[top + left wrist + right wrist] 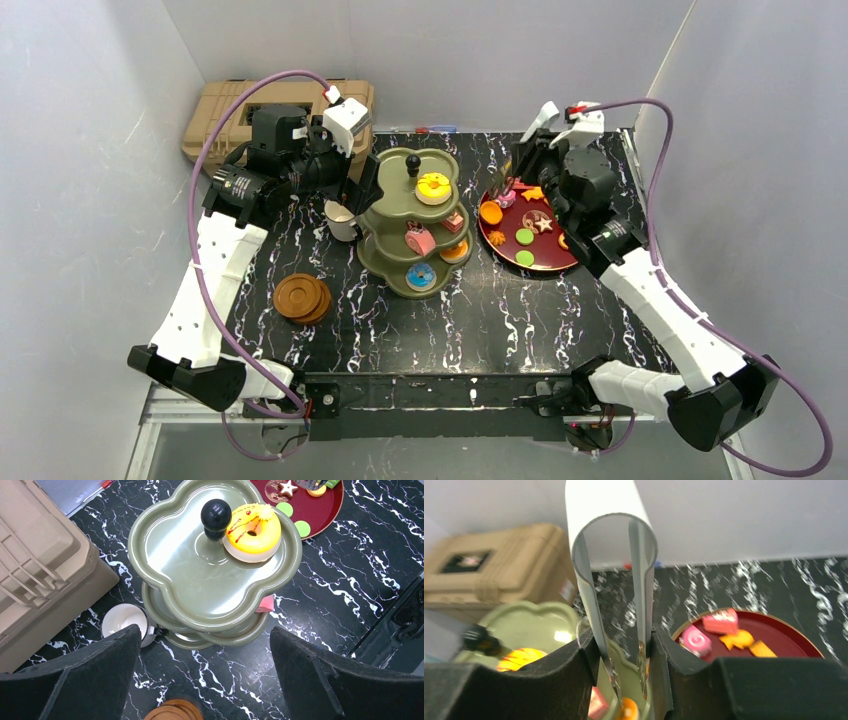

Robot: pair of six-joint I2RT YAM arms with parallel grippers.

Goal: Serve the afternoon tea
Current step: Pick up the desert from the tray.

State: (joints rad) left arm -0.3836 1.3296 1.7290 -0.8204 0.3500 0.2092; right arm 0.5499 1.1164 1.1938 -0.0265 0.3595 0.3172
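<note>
Our right gripper (621,655) clamps white tongs (611,540) whose tips, below the jaws, are empty, with an orange pastry (626,711) beyond them on the three-tier stand (549,620), so we judge the tongs are just being moved through the air, while our left gripper (205,647) hangs spread wide above that stand.

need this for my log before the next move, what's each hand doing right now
left hand: open, holding nothing
right hand: closed on the white tongs
</note>
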